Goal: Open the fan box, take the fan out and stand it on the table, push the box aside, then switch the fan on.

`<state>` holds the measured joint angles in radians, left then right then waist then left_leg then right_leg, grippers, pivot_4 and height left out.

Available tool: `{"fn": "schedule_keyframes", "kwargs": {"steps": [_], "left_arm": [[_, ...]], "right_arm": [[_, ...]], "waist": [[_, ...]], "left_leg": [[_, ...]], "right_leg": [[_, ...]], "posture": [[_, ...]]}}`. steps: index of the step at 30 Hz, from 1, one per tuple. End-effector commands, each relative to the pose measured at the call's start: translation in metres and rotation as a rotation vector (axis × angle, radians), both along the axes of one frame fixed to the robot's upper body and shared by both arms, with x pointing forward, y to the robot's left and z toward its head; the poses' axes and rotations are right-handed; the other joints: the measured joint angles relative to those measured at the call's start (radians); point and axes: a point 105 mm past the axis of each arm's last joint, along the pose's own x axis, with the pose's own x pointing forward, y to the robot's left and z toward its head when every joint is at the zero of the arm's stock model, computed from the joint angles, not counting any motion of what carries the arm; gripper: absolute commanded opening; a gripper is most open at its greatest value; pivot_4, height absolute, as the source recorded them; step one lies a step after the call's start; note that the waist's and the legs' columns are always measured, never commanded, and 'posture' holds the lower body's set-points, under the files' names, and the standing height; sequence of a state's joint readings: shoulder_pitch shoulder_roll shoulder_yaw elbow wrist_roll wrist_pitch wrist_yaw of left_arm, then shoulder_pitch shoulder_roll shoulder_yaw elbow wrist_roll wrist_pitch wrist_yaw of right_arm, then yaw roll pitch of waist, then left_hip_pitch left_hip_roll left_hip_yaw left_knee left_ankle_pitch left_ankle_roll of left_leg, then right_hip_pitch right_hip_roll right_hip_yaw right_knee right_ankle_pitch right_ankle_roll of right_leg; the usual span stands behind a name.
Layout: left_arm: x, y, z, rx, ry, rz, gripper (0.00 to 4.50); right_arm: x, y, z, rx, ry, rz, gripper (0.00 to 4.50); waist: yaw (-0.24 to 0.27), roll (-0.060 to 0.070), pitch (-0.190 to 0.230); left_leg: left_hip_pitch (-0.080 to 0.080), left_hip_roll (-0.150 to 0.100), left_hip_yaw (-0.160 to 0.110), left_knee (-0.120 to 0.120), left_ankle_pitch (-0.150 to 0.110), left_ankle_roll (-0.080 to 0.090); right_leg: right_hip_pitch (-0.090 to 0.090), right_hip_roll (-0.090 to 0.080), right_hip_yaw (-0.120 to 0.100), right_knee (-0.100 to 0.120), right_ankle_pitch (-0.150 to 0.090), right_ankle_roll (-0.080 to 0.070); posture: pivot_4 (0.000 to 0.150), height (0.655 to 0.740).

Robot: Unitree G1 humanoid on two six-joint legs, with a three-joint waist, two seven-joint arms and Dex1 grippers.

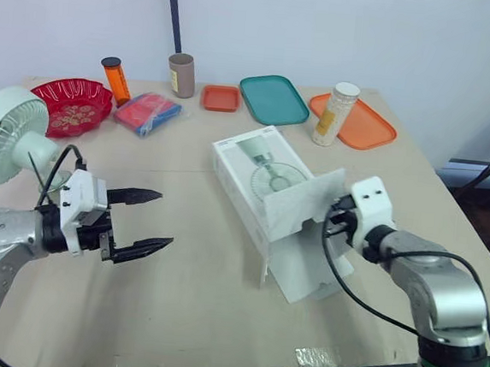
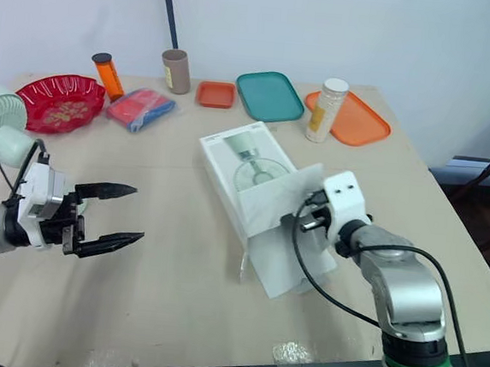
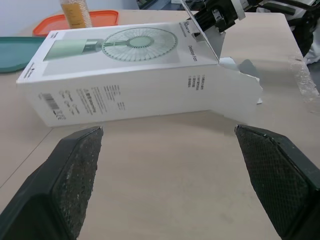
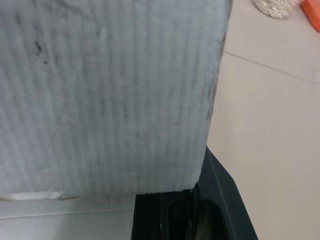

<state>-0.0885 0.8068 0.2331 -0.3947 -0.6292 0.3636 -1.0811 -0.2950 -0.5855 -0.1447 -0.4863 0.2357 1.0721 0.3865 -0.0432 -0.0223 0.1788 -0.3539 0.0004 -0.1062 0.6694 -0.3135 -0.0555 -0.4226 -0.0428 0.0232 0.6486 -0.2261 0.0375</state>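
On the table the box looks light, flimsy cardboard; right claw pinches its flap, left claw wide; pull the box aside by the flap.

fan box: matt white cardboard | table: smooth pale wood

Head stereo pair: high, facing forward and down, both eyes share the whole table. Left wrist cam: low over the table, facing the fan box side from near. Right wrist cam: right against the box flap.
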Motion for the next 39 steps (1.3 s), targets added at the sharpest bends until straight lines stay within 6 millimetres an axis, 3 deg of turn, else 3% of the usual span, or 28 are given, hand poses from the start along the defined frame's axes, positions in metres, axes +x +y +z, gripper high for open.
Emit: {"fn": "schedule_keyframes", "kwargs": {"steps": [1, 16, 26, 35, 39], "left_arm": [[0.003, -0.004, 0.005, 0.007, -0.036, -0.043, 4.5], [0.017, -0.023, 0.007, -0.01, -0.034, -0.152, 4.5], [0.024, -0.028, 0.005, -0.005, -0.031, -0.181, 4.5], [0.021, -0.028, 0.003, -0.001, -0.025, -0.19, 4.5], [0.021, -0.028, 0.003, -0.003, -0.026, -0.184, 4.5]], "right_arm": [[-0.005, -0.02, 0.015, 0.003, -0.063, -0.047, 0.01], [-0.031, -0.09, 0.001, 0.009, -0.01, -0.271, 0.01], [-0.045, -0.121, -0.003, 0.002, 0.003, -0.34, 0.01], [-0.048, -0.16, -0.006, -0.039, 0.037, -0.389, 0.01], [-0.05, -0.166, -0.009, -0.03, 0.051, -0.397, 0.01]], "waist": [[0.0, 0.0, 0.0], [-0.001, 0.001, -0.001], [0.001, 0.003, -0.002], [0.001, 0.004, -0.003], [0.001, 0.004, -0.003]], "left_leg": [[0.0, 0.0, 0.0, 0.0, 0.0, 0.0], [0.0, 0.0, 0.0, 0.001, 0.0, 0.001], [0.001, 0.0, 0.0, 0.001, 0.0, 0.001], [0.003, -0.001, 0.0, 0.001, 0.0, 0.001], [0.003, -0.001, 0.0, 0.001, 0.0, 0.001]], "right_leg": [[0.0, 0.0, 0.0, 0.0, 0.0, 0.0], [0.001, 0.0, 0.0, 0.0, 0.0, 0.0], [0.002, 0.0, 0.001, 0.0, 0.0, 0.001], [0.004, 0.0, 0.001, 0.0, 0.0, 0.001], [0.004, 0.0, 0.002, 0.0, 0.0, 0.001]], "posture": [[0.15, 0.74], [0.15, 0.74], [0.15, 0.74], [0.15, 0.74], [0.15, 0.74]]}}
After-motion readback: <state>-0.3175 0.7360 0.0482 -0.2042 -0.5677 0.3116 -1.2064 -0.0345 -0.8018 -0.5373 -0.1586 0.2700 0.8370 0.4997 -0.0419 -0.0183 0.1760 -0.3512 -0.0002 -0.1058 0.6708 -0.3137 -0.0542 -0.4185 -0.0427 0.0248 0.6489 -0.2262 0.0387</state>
